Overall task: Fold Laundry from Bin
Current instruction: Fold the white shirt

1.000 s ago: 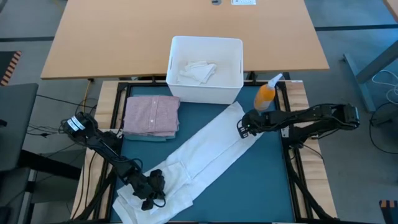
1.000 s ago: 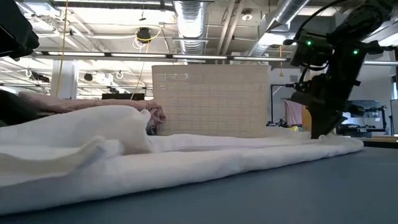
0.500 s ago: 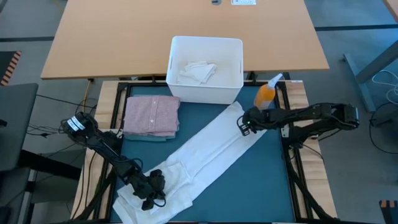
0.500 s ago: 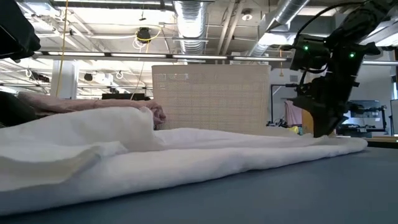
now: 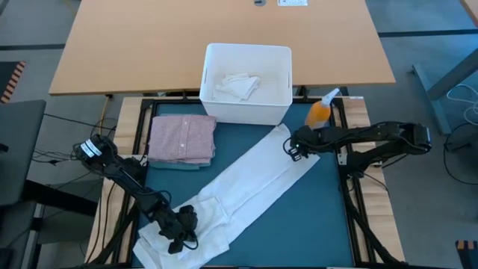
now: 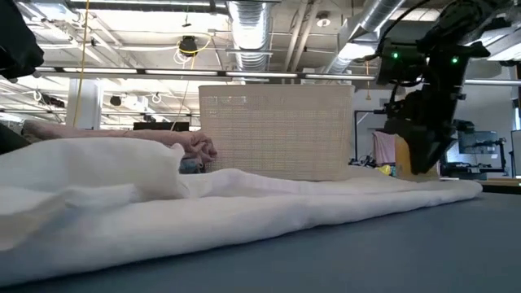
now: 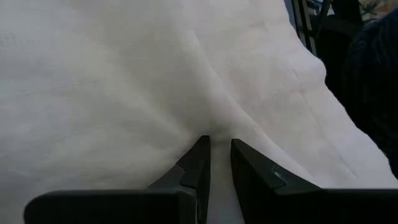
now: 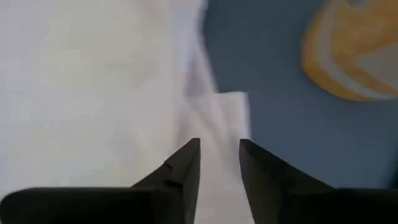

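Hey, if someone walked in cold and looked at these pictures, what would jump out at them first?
Probably the long white cloth stretched diagonally across the teal-blue mat, with the left gripper pinching its near end and the right gripper at its far end by the orange spray bottle. Next, the folded pink shirt on the mat's left side, just in front of the white bin, which holds more white cloth.

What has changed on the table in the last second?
The right gripper has opened, let go of the white cloth's far end and lifted slightly toward the bin. The cloth lies flatter now. The left gripper stays clamped on the near end; the pink shirt hasn't moved.
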Robot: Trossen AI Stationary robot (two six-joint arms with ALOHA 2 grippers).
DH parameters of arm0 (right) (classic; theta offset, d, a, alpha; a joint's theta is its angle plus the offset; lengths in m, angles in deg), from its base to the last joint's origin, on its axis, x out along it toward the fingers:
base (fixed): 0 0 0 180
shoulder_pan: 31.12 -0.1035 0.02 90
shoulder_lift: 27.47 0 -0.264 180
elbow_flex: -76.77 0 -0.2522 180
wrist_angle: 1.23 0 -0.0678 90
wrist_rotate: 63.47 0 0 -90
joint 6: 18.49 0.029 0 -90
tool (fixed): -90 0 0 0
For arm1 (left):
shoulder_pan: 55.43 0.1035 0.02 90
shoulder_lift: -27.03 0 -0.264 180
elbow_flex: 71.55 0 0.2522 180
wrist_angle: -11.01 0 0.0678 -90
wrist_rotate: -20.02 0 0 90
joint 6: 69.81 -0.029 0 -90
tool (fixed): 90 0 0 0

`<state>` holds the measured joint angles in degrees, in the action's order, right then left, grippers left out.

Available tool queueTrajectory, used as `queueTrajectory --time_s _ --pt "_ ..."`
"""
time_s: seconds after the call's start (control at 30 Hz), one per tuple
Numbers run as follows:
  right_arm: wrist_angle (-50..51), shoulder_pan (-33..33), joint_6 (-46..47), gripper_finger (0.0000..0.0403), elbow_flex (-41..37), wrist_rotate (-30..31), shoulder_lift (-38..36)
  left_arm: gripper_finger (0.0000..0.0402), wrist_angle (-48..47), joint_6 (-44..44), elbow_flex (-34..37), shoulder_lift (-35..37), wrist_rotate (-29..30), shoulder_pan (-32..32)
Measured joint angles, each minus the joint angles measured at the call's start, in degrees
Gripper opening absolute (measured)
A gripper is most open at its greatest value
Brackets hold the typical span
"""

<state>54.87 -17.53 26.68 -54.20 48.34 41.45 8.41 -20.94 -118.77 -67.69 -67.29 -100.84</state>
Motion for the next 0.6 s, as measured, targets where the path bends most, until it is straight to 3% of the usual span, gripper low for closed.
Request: queueTrajectory --time_s 0.27,0.4,0.6 --pt "-20.0 -6.4 -5.6 0.0176 -1.0 5.1 2.9 0.0057 0.7 -0.1 0.0 0.0 -4.6 -0.2" --pt "-28.9 -6.6 -8.9 0.0184 -0.9 5.1 7.3 0.0057 2.9 0.1 0.1 -0.1 -9.0 -1.3" --pt "-37.8 -5.7 -12.6 0.0186 -1.0 6.8 13.3 0.0057 2.5 1.4 0.0 -0.1 -9.1 -2.4"
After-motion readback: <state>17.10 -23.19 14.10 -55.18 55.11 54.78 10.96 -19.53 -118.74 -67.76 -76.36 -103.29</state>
